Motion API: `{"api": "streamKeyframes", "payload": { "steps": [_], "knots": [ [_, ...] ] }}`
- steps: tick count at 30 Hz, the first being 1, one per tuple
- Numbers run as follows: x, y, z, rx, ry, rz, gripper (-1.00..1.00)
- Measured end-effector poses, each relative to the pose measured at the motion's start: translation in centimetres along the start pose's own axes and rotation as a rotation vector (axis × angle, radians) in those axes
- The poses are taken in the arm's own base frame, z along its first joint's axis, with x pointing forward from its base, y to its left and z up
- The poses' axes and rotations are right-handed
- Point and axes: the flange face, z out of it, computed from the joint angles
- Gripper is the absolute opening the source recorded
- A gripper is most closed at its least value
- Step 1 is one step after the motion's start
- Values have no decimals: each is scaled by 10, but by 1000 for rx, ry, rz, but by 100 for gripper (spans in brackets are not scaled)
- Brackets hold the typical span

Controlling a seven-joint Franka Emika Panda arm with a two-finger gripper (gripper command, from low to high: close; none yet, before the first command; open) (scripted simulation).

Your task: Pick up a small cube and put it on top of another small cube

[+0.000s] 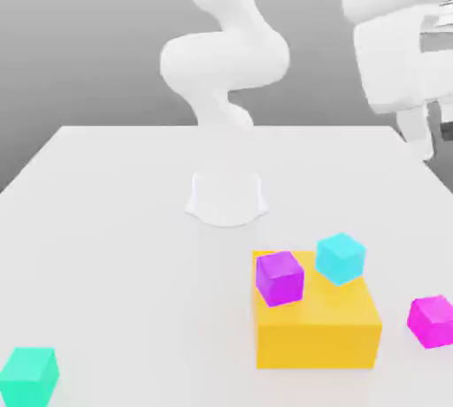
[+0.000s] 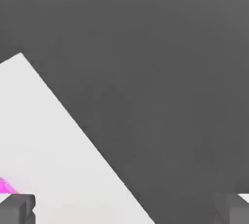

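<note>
The small cube (image 1: 432,320), bright pinkish-magenta, rests on the white table (image 1: 115,219) near the exterior view's right edge. A sliver of the same magenta (image 2: 6,186) shows in the hand view beside one fingertip (image 2: 17,208). A violet-purple small cube (image 1: 280,277) and a cyan cube (image 1: 341,257) sit on top of a yellow block (image 1: 318,330). My gripper (image 1: 423,135) hangs high above the table's right side, well above the magenta cube. In the hand view my gripper (image 2: 124,211) is open, its fingers wide apart with nothing between them.
A teal cube (image 1: 28,377) lies at the front corner on the exterior view's left. The arm's white base (image 1: 226,195) stands mid-table behind the yellow block. The table's edge (image 2: 82,130) runs diagonally through the hand view, with dark floor beyond.
</note>
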Motion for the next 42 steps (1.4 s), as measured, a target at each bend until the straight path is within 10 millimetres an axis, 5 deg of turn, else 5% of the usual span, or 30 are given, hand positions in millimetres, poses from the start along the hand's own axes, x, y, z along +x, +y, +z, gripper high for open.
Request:
{"api": "streamKeyframes", "payload": {
  "steps": [5,11,16,17,24,30,42],
  "knots": [
    [-41,-64,95,5,-146,-323,0],
    [-106,-94,192,-16,-304,-652,0],
    [-132,-92,256,-18,-327,-705,0],
    [-135,-91,263,-18,-327,-706,-100],
    [-135,-91,262,-19,-329,-706,-100],
    [-117,-94,198,-13,-331,-704,-100],
    [-127,-29,81,11,-334,-696,-100]
  ]
}}
